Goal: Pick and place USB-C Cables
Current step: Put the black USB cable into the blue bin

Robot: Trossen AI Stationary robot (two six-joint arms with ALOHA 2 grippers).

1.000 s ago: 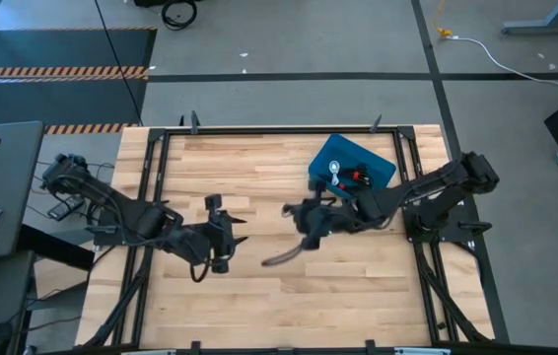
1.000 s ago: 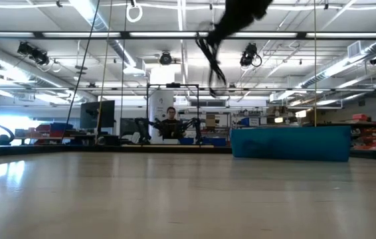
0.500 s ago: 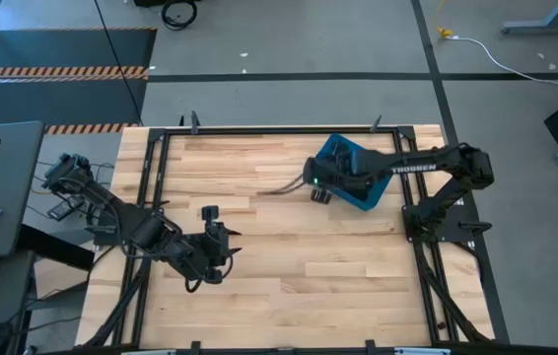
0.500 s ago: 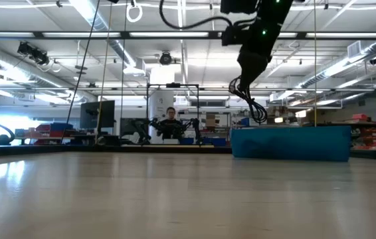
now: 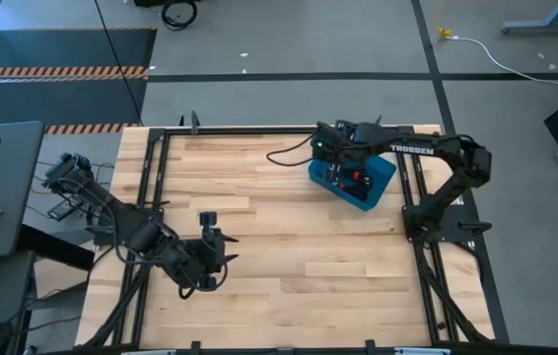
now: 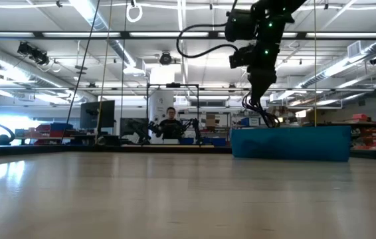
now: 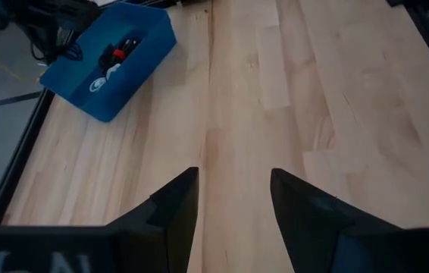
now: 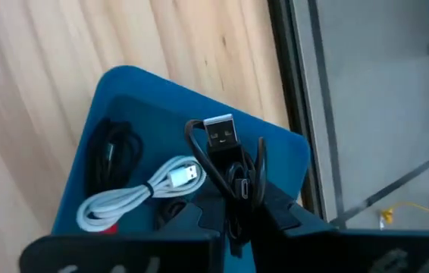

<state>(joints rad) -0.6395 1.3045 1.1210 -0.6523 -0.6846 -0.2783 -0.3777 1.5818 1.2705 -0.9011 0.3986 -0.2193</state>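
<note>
My right gripper (image 5: 330, 150) hangs over the blue bin (image 5: 378, 182) at the table's far right and is shut on a black USB cable bundle (image 8: 233, 163). The bundle's silver plug (image 8: 218, 133) sticks out past the fingers. In the low view the bundle (image 6: 262, 111) hangs below the gripper (image 6: 258, 83), its lower loops about level with the bin's rim (image 6: 291, 129). In the bin lie a white cable (image 8: 135, 196) and black cables (image 8: 112, 155), some with red ties (image 5: 363, 177). My left gripper (image 5: 210, 264) is open and empty over the near left of the table. My right gripper pinches the black cable bundle between its two fingers (image 8: 199, 216), on the coil's strands (image 8: 237, 205) behind the plugs. The fingers come from above, pointing down into the bin. The bundle hangs below them, over the bin's inside; whether it touches the cables beneath does not show.
The bin stands slantwise near the black frame rail (image 5: 404, 168) at the table's right side. Bare wooden table (image 5: 279, 247) lies between the two arms. In the left wrist view the bin (image 7: 97, 98) shows far off. A person sits in the room behind (image 6: 170, 123).
My right gripper has carried the black cable bundle from above the table's middle toward the far right, and now hangs over the bin with the bundle dangling below it. My left gripper has drawn back a little toward the near edge.
</note>
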